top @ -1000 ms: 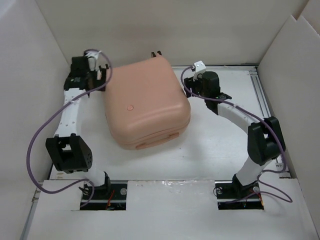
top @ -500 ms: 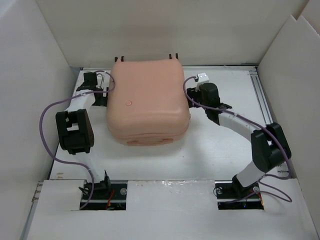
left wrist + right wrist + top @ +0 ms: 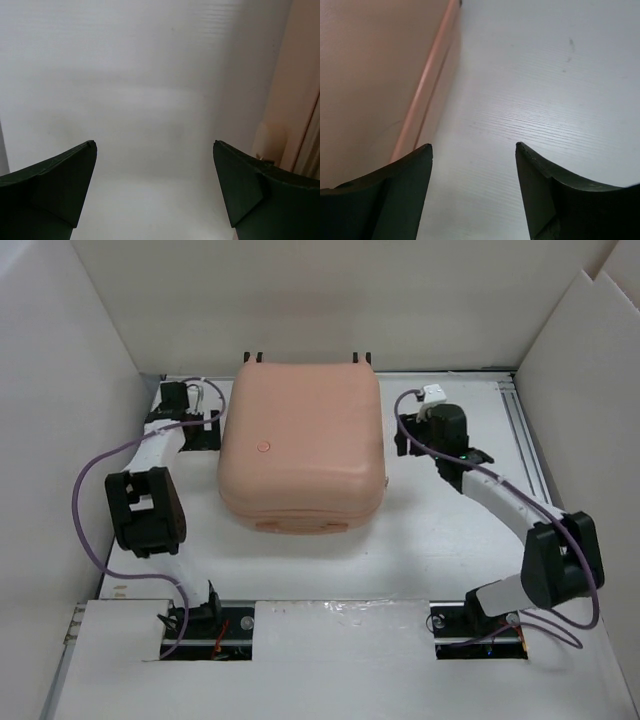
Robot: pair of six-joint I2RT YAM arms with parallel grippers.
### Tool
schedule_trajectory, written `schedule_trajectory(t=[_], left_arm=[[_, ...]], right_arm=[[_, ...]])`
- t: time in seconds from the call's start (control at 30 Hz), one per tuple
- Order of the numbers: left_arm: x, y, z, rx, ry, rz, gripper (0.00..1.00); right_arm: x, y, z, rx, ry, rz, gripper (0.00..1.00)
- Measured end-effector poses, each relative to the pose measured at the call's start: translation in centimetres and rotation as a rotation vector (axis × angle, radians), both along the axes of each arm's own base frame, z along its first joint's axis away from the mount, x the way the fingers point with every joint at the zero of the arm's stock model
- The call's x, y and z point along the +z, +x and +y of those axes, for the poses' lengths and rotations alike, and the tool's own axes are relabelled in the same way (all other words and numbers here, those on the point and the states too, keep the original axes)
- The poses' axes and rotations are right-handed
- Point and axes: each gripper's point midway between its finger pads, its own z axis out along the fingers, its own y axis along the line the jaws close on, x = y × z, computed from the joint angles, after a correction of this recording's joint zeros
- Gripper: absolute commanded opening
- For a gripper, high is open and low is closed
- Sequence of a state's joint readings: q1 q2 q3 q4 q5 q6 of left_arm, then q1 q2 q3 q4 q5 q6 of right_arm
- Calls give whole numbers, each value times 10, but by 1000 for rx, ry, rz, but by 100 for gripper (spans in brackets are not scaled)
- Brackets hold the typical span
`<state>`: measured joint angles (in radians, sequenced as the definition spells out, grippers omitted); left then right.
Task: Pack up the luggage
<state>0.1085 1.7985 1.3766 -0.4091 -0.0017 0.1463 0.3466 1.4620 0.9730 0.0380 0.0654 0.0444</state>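
Note:
The luggage (image 3: pixel 300 450), a large pale pink hard-shell suitcase, lies closed and squared to the table at the middle back. My left gripper (image 3: pixel 195 410) is at its far left side; in the left wrist view the gripper (image 3: pixel 155 150) is open and empty, with the suitcase's edge (image 3: pixel 300 110) at the right. My right gripper (image 3: pixel 405 435) is at the suitcase's right side; in the right wrist view it (image 3: pixel 472 147) is open and empty, with the pink shell (image 3: pixel 375 75) at the left, close to the left finger.
White walls enclose the table (image 3: pixel 440 540) on the left, back and right. A metal rail (image 3: pixel 525 440) runs along the right side. Purple cables (image 3: pixel 85 500) loop off both arms.
The suitcase has turned from a skewed pose to square and shifted slightly right and back. The left arm has folded nearer its base, and the right gripper has moved right, off the suitcase's corner.

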Motion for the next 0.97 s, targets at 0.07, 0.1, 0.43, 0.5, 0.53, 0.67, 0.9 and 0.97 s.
schedule_trajectory(t=[0.07, 0.1, 0.43, 0.5, 0.53, 0.67, 0.9, 0.97], left_arm=[[18, -7, 15, 47, -44, -30, 100], [30, -10, 29, 83, -62, -56, 100], [115, -45, 153, 332, -12, -234, 100], [114, -50, 147, 309, -13, -219, 100], [112, -54, 143, 295, -14, -210, 100], [104, -75, 124, 255, -34, -173, 100], [119, -98, 107, 206, -28, -194, 100], [123, -102, 104, 197, -20, -201, 100]], right_arm=[[20, -3, -31, -46, -3, -4, 75], [34, -4, -51, -85, -7, -16, 77], [161, -94, -156, -324, -86, -191, 98], [167, -114, -159, -334, -96, -200, 100], [170, -123, -160, -338, -97, -210, 100], [173, -149, -160, -342, -82, -233, 100], [165, -165, -160, -368, -43, -193, 100], [158, -167, -162, -384, -45, -163, 100]])
